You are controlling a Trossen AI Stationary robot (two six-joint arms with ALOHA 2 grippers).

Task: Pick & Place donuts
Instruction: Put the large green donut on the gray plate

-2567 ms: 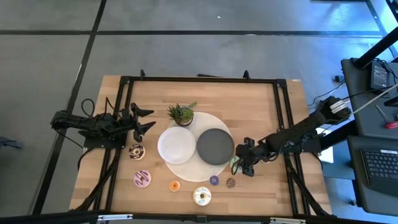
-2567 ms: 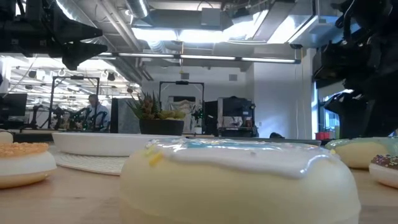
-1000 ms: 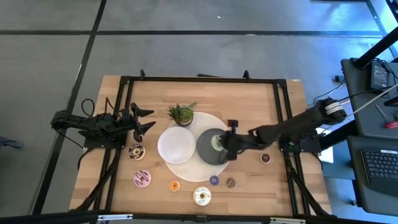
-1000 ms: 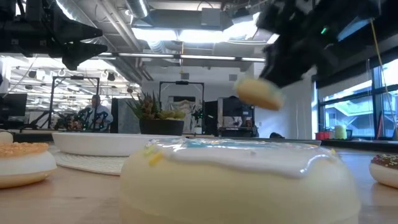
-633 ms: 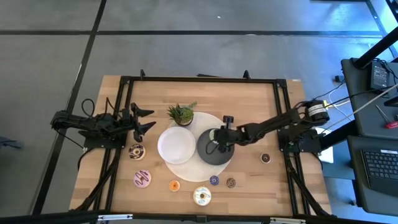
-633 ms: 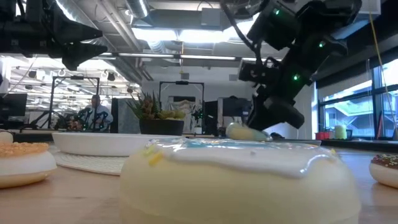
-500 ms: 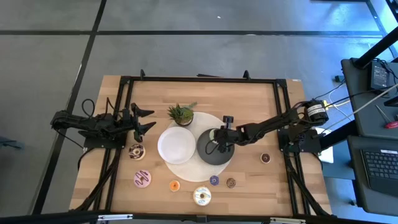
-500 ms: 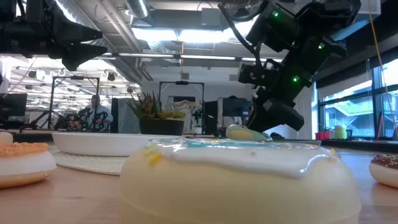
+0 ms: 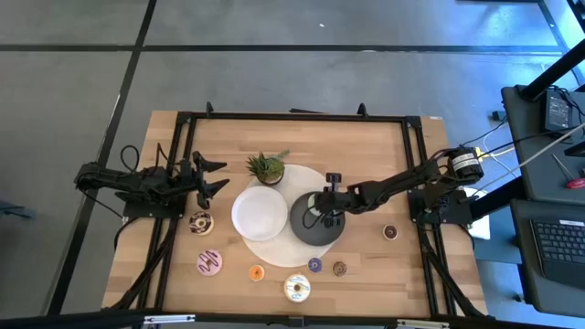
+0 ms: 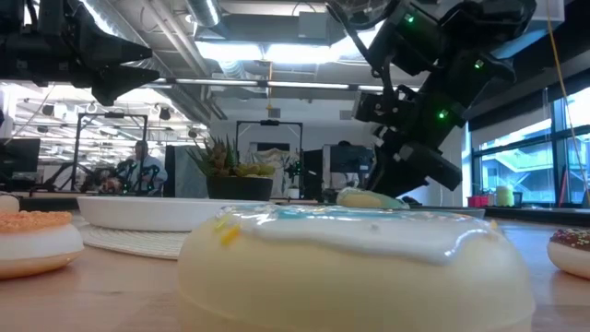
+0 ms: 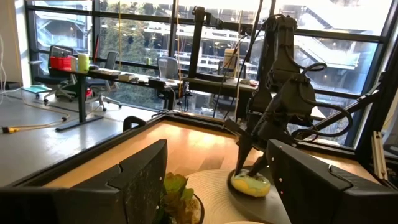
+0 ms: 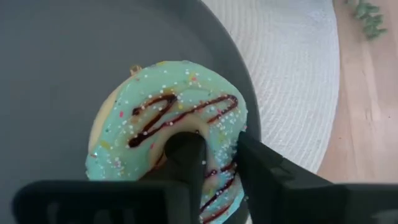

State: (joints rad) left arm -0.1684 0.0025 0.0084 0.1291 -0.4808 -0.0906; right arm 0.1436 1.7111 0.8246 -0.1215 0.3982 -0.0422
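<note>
A wooden table (image 9: 366,155) carries a round pale woven mat (image 9: 274,245) at its middle, and on the mat sit a white plate (image 9: 259,213) and, touching it on the right, a dark grey plate (image 9: 315,230). A small potted plant (image 9: 266,168) stands on the mat's far edge, just behind the white plate. The right arm reaches in from the table's right side, and the right gripper (image 9: 320,212) hangs low over the dark grey plate with the green donut (image 12: 168,124) lying flat on that plate beneath it. In the right wrist view one finger stands in the donut's hole and the other just outside its rim, the iced ring between them; the pictures do not settle whether the fingers pinch it or have let go. The left gripper (image 9: 212,175) waits at the table's left side, fingers spread wide and holding nothing. The other donuts lie on bare wood: a chocolate-sprinkled donut (image 9: 200,221) just in front of the left gripper, a pink donut (image 9: 209,263), a small orange donut (image 9: 256,271), a white donut (image 9: 296,289) at the near edge, a small purple donut (image 9: 314,265), a small brown sprinkled donut (image 9: 339,269), and a small dark brown donut (image 9: 390,232) well to the right, on the near side of the right arm.
</note>
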